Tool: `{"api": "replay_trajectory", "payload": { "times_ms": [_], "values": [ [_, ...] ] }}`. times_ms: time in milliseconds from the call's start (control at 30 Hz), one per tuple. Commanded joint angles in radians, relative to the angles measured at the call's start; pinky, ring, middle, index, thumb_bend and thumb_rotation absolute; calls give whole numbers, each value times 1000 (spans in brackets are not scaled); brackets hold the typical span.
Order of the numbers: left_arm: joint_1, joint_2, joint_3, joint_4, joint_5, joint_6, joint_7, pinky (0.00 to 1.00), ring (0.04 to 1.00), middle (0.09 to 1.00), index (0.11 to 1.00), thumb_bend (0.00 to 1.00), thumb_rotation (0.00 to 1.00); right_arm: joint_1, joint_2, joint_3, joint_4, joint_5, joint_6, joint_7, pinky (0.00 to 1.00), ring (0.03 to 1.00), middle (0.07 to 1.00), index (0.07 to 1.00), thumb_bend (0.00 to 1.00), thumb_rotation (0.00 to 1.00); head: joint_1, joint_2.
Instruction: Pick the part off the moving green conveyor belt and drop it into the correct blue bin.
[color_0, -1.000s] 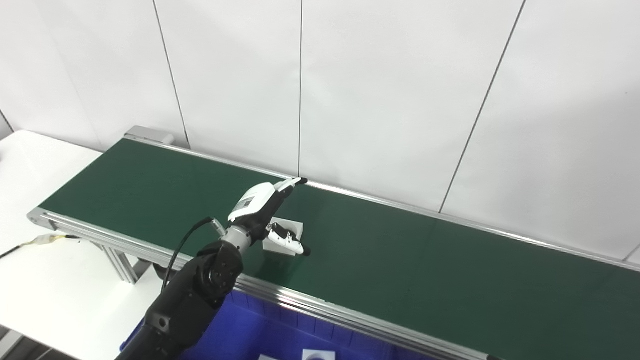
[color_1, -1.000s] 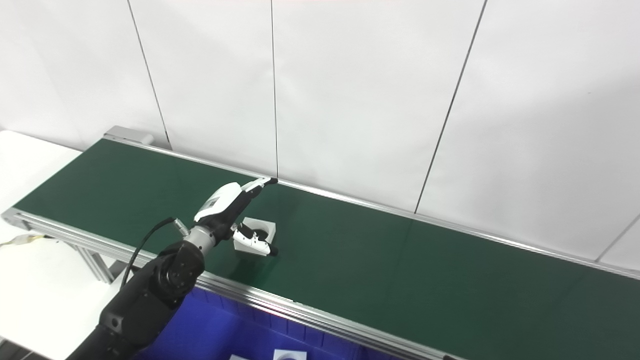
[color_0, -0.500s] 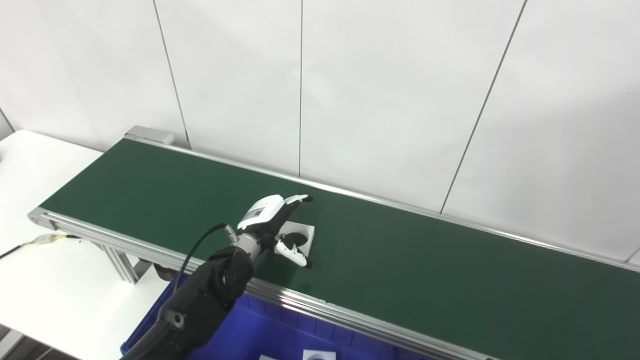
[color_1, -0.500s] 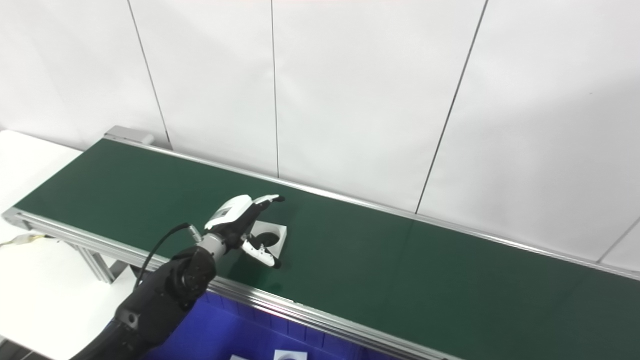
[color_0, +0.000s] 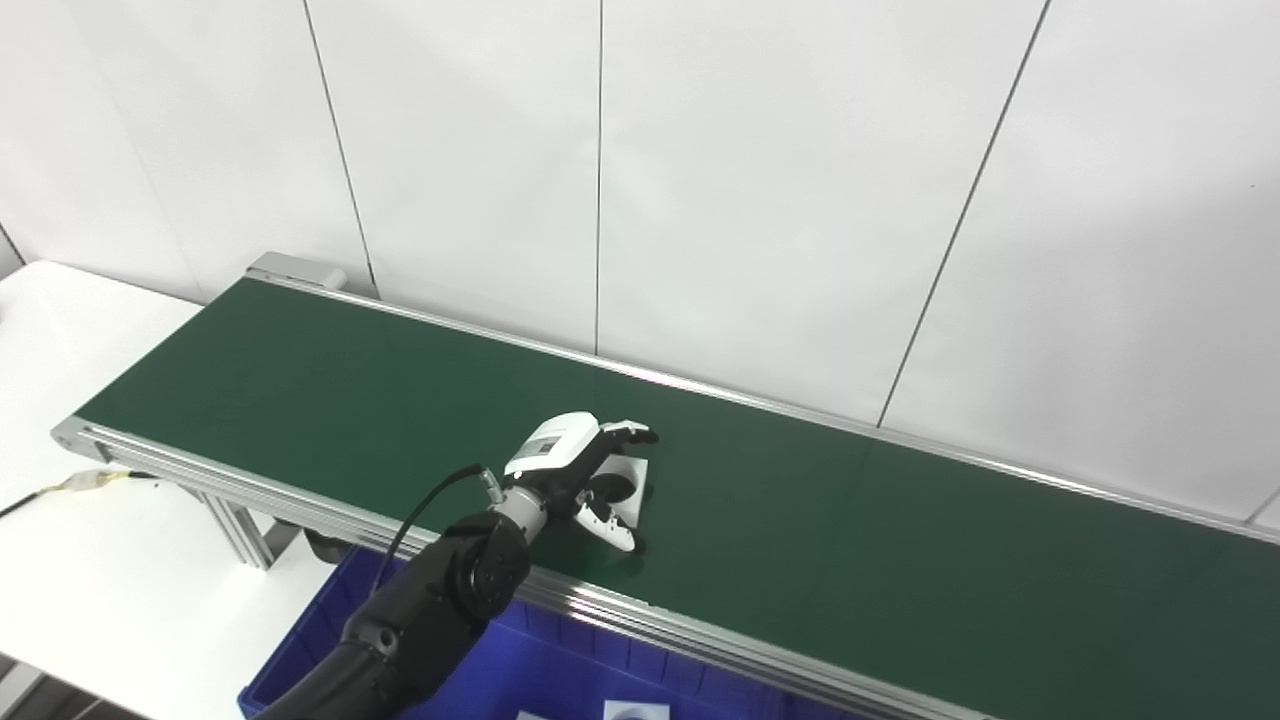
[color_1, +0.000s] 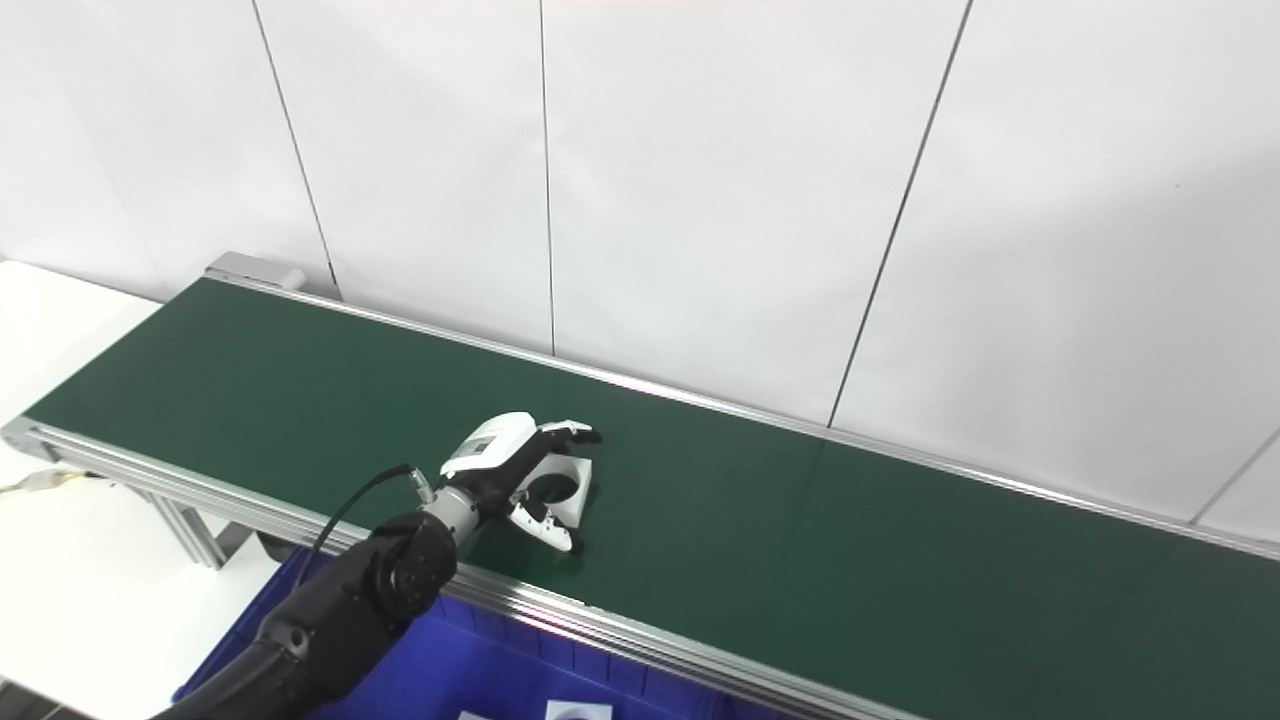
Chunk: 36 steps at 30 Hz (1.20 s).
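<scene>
The left hand (color_0: 585, 475) reaches over the near part of the green conveyor belt (color_0: 850, 520), its fingers (color_0: 632, 434) arched over the far edge of the white part (color_0: 630, 478) and its thumb at the near side, so the part sits cradled between them, though I cannot tell whether the grasp has fully tightened. The part lies on the belt, not lifted, so picking is only at the grasp stage. Lifting, carrying and dropping into the blue bin (color_0: 560, 670) below the near rail remain; the right hand is out of view.
</scene>
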Motion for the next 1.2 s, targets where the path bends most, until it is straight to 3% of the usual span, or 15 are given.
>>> {"api": "replay_trajectory", "payload": {
  "times_ms": [0,100,133,167,200,300,633,733,933,1167],
  "values": [
    [-55,3,2,13,13,-36,57,670,693,792,761,583,0,6,3,-4,-34,18,-47,-10,610,682,735,815,1000,344,-1,1],
    [-63,-1,-4,33,28,-28,80,601,650,741,713,536,0,11,4,-7,-40,16,-37,-9,608,684,735,817,1000,361,1,2],
    [-64,-2,-6,36,35,-19,84,569,547,722,696,494,0,11,4,-7,-41,15,-35,-9,609,684,737,818,1000,372,1,2],
    [-65,-3,-8,38,43,-11,89,525,517,712,687,470,0,12,4,-7,-44,17,-31,-8,611,685,739,818,1000,375,2,2],
    [-66,-3,-9,39,47,-6,92,429,507,699,675,433,0,13,3,-8,-47,18,-28,-7,615,687,740,820,1000,375,2,2],
    [-63,-11,1,35,52,35,103,384,512,680,653,415,0,14,6,-9,-43,17,-36,-11,619,691,741,817,1000,363,2,2],
    [-46,-23,25,-12,43,131,120,366,469,556,564,435,0,8,6,-9,-44,14,-32,-6,611,687,737,818,1000,391,6,2],
    [-36,-22,34,-25,30,112,132,358,448,512,513,471,0,6,7,-9,-46,15,-30,-6,607,682,732,813,1000,392,4,3],
    [11,-34,74,-100,-9,53,170,364,430,489,519,473,0,0,5,-9,-30,10,-50,-12,606,685,737,817,1000,373,2,5],
    [106,-67,125,-294,-45,54,169,363,439,498,512,473,0,-7,-2,-5,-29,14,-54,-7,611,692,744,816,1000,362,2,12]
  ]
}}
